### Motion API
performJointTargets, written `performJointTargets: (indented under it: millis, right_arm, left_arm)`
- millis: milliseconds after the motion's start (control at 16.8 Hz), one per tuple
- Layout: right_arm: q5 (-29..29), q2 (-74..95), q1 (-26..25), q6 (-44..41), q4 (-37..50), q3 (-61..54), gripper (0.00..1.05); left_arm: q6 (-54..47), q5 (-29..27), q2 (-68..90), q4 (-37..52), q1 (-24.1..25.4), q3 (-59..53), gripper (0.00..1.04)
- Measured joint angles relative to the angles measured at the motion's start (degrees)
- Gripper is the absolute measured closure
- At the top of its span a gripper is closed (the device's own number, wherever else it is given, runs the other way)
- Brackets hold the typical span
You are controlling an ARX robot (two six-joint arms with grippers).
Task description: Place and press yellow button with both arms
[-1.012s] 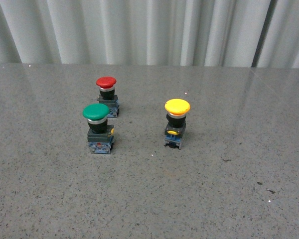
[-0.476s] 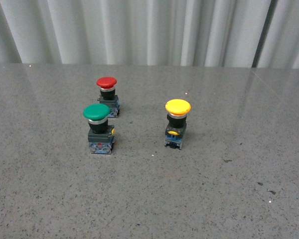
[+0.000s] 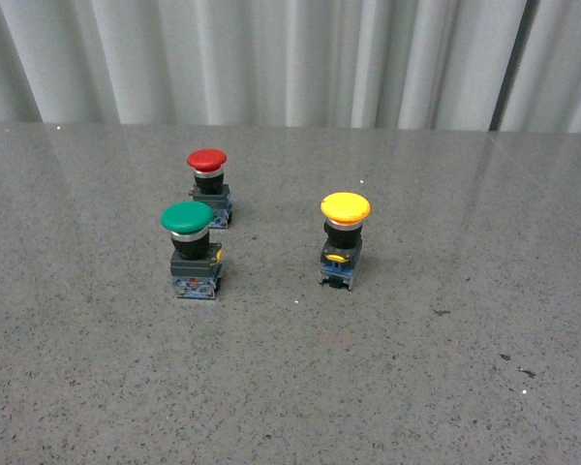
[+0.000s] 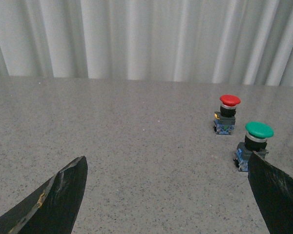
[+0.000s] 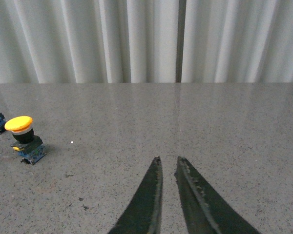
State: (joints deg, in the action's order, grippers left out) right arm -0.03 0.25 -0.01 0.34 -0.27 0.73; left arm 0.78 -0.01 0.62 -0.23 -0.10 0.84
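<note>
In the front view no arm shows. The grey table [image 3: 290, 387] carries the green button [image 3: 189, 247] at centre left, the yellow button [image 3: 344, 237] upright just right of centre, well apart from it, and the red button [image 3: 208, 184] further back. Only the wrist views show the pincers: the left pincer [image 4: 168, 195] is spread wide over bare table, and the right pincer [image 5: 168, 168] is nearly pressed together, holding nothing. White curtains [image 3: 271, 58] hang behind.
</note>
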Motion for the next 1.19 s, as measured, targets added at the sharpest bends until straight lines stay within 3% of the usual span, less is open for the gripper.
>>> performJointTargets:
  millis: [60, 238, 357, 536, 1190]
  right_arm:
    - [0.00, 0.00, 0.00, 0.00, 0.00, 0.00, 0.77]
    - [0.00, 0.00, 0.00, 0.00, 0.00, 0.00, 0.55]
    - [0.00, 0.00, 0.00, 0.02, 0.00, 0.00, 0.31]
    - [0.00, 0.00, 0.00, 0.02, 0.00, 0.00, 0.05]
    - [0.00, 0.00, 0.00, 0.02, 0.00, 0.00, 0.06]
  left_arm:
    - [0.00, 0.00, 0.00, -0.02, 0.00, 0.00, 0.07]
    - [0.00, 0.00, 0.00, -0.02, 0.00, 0.00, 0.07]
    - [0.00, 0.00, 0.00, -0.02, 0.00, 0.00, 0.07]
    - [0.00, 0.00, 0.00, -0.02, 0.00, 0.00, 0.07]
    - [0.00, 0.00, 0.00, -0.02, 0.00, 0.00, 0.07]
